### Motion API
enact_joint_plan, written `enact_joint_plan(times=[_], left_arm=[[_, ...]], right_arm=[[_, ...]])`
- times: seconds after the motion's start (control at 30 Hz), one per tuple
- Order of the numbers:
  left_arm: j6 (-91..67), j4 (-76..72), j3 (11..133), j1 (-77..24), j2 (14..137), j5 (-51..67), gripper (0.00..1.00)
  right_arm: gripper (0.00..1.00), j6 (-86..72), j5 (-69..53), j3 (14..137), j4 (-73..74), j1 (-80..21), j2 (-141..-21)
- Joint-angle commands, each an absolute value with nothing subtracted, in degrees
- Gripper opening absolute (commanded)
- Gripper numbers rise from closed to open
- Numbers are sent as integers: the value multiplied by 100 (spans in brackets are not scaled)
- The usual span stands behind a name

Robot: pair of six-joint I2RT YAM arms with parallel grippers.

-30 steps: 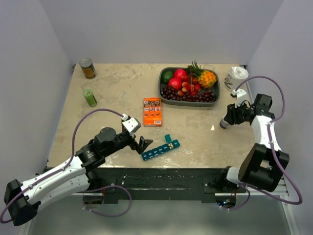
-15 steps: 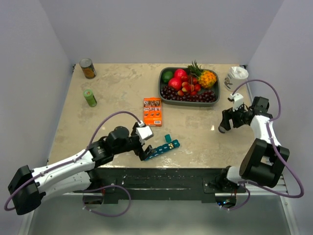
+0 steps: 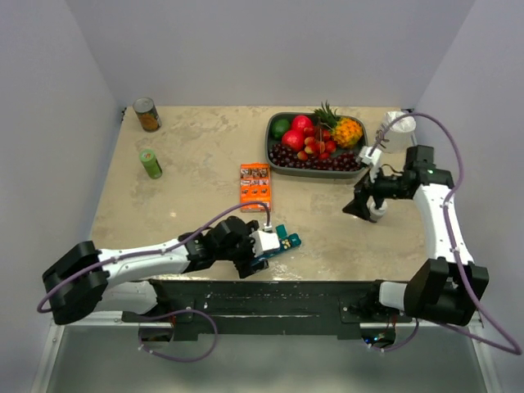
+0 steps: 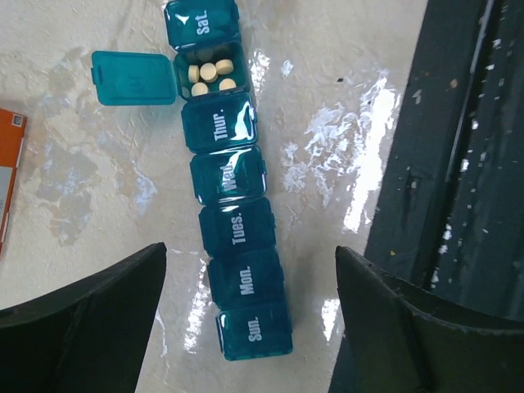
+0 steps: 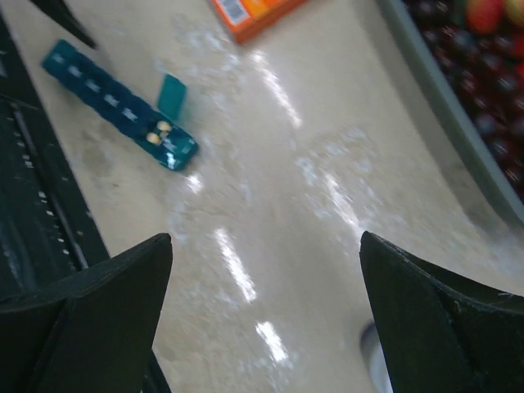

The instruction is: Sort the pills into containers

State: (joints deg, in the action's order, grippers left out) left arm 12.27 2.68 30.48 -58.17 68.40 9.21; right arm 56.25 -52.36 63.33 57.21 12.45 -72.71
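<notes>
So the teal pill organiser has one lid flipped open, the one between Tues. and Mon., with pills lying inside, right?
Not quite. On the pill organiser the open lid belongs to the compartment between Sat. and Thur., not between Tues. and Mon. The pills do lie inside it. The left wrist view shows this.

On the pill box (image 4: 232,184) lids you can read, top to bottom: Sat., Thur., Wed. (blurred by glare), Tues., Mon., Sun.
</notes>
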Motion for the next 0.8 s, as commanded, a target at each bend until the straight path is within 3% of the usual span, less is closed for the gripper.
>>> enact_joint_plan(times=[0.0, 0.13, 0.17, 0.3, 0.6, 0.77], left_arm=[[1565, 255, 3594, -5845, 7400, 668, 87], [1582, 316, 3647, -5836, 7611, 633, 86], [1617, 351, 3647, -5845, 7646, 624, 84], [1626, 509, 3735, -5845, 7910, 668, 77], [1626, 571, 3867, -5854, 8226, 606, 70], [1608, 720, 4034, -5862, 8525, 536, 59]], right_arm=[[98, 4287, -5644, 6206, 5162, 283, -7374], [90, 3192, -5134, 6126, 3957, -464, -7750], [78, 3051, -5055, 6152, 3868, -570, -7891], [56, 2533, -4844, 6424, 3780, -1019, -8761], [43, 1996, -4421, 6820, 3314, -1872, -9833], [41, 2004, -4386, 7066, 3427, -2109, -10353]])
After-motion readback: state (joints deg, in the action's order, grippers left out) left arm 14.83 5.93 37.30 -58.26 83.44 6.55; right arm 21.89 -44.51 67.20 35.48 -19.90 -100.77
